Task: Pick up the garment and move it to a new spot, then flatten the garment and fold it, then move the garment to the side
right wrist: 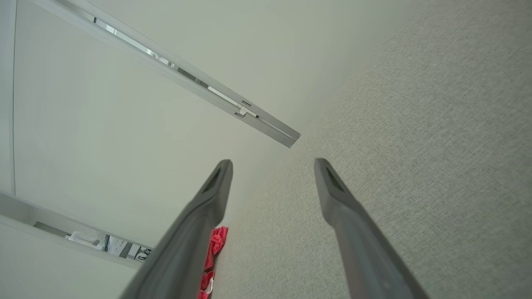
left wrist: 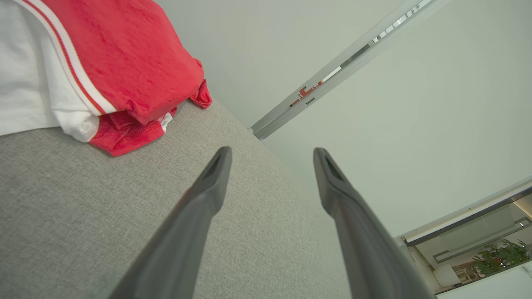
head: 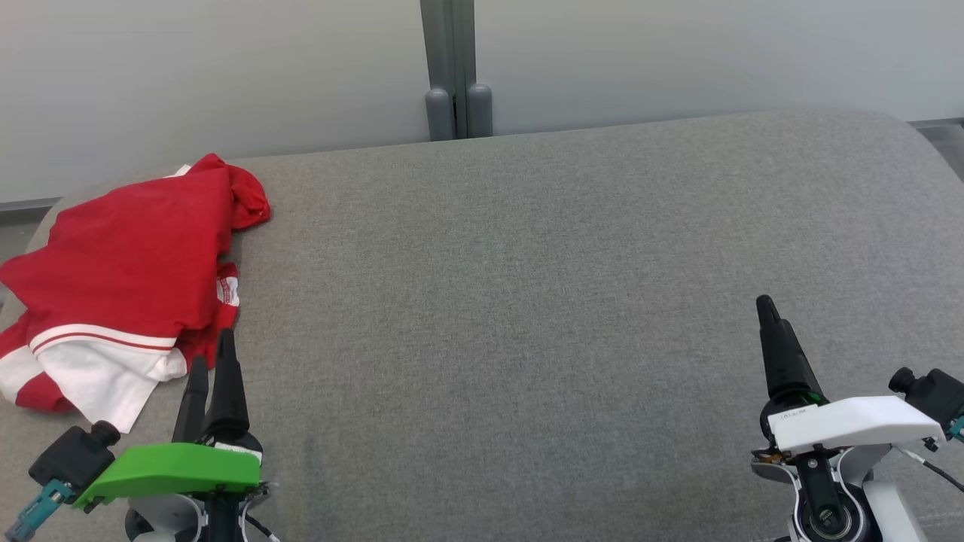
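A red garment (head: 128, 263) with white panels and a red-and-white stripe lies bunched at the far left of the grey fabric surface (head: 527, 301); it reaches the surface's left edge. In the left wrist view the garment (left wrist: 124, 58) sits at the upper left, apart from the fingers. My left gripper (head: 212, 354) hovers just below the garment's lower right corner, open and empty (left wrist: 272, 155). At the lower right my right gripper (head: 768, 305) hovers over bare fabric, also open with nothing in it (right wrist: 272, 166). A sliver of the garment (right wrist: 214, 249) peeks beside its left finger.
A pale wall runs behind the surface, with a grey vertical post (head: 452, 71) at the back centre. The surface's rounded corners fall off at the back left and back right (head: 919, 143). Bare grey fabric spreads across the middle and right.
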`<state>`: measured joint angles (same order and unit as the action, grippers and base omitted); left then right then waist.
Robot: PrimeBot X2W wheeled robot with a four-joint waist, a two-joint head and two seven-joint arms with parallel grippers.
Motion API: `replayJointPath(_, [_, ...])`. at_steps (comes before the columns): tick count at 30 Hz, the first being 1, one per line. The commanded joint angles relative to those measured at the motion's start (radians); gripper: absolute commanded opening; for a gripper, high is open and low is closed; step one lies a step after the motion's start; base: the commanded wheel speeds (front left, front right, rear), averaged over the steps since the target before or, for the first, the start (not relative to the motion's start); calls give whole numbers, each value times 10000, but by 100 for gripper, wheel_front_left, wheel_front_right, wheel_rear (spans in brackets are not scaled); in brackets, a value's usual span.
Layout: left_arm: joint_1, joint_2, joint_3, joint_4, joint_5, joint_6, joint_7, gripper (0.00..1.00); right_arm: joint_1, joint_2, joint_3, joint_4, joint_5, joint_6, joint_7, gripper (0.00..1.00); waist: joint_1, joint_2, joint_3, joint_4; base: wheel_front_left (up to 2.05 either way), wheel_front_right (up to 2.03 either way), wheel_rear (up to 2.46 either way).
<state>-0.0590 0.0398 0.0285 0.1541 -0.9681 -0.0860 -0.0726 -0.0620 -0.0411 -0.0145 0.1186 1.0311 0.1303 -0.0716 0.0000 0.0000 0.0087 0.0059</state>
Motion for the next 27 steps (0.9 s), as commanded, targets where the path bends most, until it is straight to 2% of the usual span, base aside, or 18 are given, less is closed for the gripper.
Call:
replayJointPath(1, [-144, 82, -55, -188, 470, 52, -112, 100, -23, -61, 65, -221, -373, 4, -119, 100, 0, 0, 3, 8, 0, 0, 0])
replayJointPath(27, [-99, 105, -553, -180, 4474, 313, -842, 100, 105, -83, 594, -546, -3817, 4, -858, 100, 0, 0, -34, 52, 0, 0, 0])
